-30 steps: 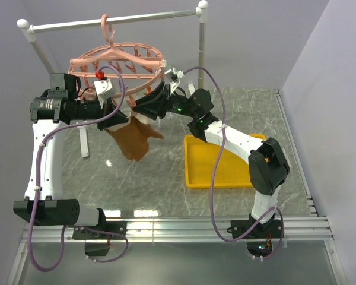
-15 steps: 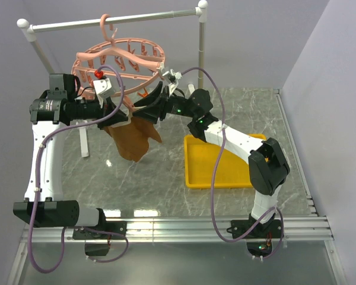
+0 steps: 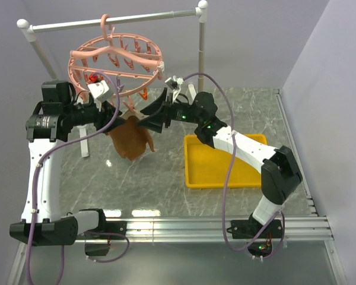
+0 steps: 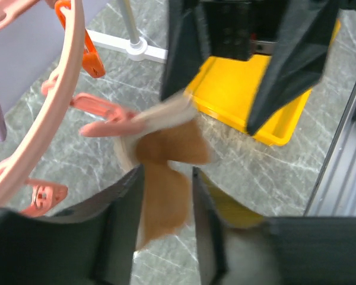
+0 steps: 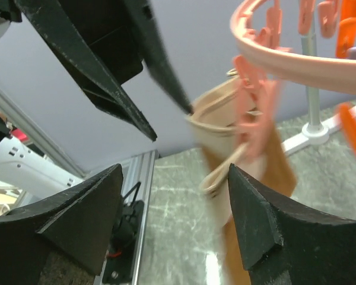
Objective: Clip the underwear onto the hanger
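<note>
Light is bright, even and diffuse, from above. White glare patches sit on the table point(image 3: 143, 212) near its front edge. Shadows are faint. In both wrist views the underwear point(image 4: 166, 178) is motion-blurred.

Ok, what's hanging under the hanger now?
The underwear hangs below the hanger, its tan waistband pinched in one pink clip. Whether a second clip holds it is hidden behind the cloth.

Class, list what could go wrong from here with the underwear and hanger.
1. The underwear hangs by its waistband from what looks like one pink clip; a shallow bite may slip.
2. It droops between the fingers of the open left end effector; pulling back could drag it free.
</note>
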Tool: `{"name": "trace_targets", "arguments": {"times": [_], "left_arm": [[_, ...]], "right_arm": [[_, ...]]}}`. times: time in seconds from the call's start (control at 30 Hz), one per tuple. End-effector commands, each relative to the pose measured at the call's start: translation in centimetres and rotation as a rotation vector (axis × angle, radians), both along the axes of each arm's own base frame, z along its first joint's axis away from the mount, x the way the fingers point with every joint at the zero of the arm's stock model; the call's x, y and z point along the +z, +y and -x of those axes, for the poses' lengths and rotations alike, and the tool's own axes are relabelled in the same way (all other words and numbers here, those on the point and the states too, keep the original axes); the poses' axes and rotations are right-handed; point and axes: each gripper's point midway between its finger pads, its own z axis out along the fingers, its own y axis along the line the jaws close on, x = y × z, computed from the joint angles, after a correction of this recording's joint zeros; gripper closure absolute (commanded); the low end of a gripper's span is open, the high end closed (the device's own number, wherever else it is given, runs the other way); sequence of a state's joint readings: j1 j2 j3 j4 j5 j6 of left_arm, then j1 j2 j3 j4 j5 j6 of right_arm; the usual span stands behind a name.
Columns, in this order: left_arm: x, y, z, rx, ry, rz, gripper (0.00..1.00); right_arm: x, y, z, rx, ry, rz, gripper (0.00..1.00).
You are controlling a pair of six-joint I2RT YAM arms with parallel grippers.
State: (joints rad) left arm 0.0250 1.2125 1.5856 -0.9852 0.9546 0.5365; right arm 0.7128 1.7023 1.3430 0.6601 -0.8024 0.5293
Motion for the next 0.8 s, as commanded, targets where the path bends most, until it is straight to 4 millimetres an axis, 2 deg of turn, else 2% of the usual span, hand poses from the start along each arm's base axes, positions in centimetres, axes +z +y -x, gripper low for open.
{"name": "trace_targets", "arguments": {"times": [0.0,0.27,0.3,0.37,0.57,0.63,0.7,0.73,0.77], "left_arm": [[0.9,0.4,0.1,0.057,-0.031,0.012,0.53],[0.5,0.6,2.0,0.099,-0.001,0.026,0.33],[0.3,0.5,2.3,0.107,0.022,0.035,0.24],[0.3,0.5,3.1,0.115,0.027,0.040,0.01],[-0.1,1.1,3.9,0.230,0.138,0.089,0.01],[-0.4,1.1,4.0,0.267,0.179,0.120,0.01],[-0.4,1.2,4.5,0.301,0.186,0.148,0.01],[0.5,1.3,4.5,0.319,0.140,0.167,0.01],[-0.2,1.6,4.3,0.363,0.167,0.181,0.01]], "right_arm": [[1.7,-1.2,1.6,-0.019,-0.041,-0.001,0.21],[-0.4,-3.1,3.2,-0.046,-0.012,0.079,0.18],[-0.4,-3.4,3.3,-0.052,-0.015,0.086,0.18],[-0.6,-4.1,3.9,-0.061,-0.019,0.110,0.17],[0.0,-6.8,5.2,-0.106,-0.065,0.162,0.14],[0.1,-8.0,4.5,-0.149,-0.063,0.179,0.13],[-0.1,-9.2,4.6,-0.171,-0.044,0.215,0.11],[-0.2,-10.4,4.3,-0.200,-0.045,0.237,0.11],[-0.3,-10.9,4.3,-0.214,-0.049,0.244,0.10]]}}
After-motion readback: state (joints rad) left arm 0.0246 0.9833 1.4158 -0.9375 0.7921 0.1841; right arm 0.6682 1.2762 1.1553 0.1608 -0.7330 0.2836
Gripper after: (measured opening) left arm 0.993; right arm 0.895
